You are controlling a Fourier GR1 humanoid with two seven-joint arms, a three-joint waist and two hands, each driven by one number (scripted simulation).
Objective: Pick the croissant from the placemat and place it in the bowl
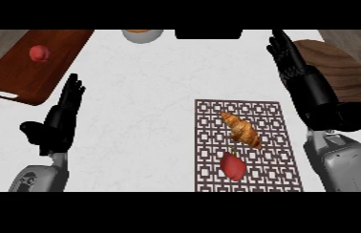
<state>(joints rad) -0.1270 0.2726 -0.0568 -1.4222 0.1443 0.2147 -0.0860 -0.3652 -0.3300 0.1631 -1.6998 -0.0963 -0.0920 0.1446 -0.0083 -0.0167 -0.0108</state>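
Head view: we see the croissant (241,129) on the placemat (268,112), both robot hands released, right robot hand (300,72) nearest. We judge it light, flaky; grasp its thick middle.

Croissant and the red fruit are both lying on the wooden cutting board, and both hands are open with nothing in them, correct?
Not quite. The croissant and the red fruit lie on the patterned placemat, not on the wooden cutting board, as the head view shows. The left hand and right hand are open and hold nothing.
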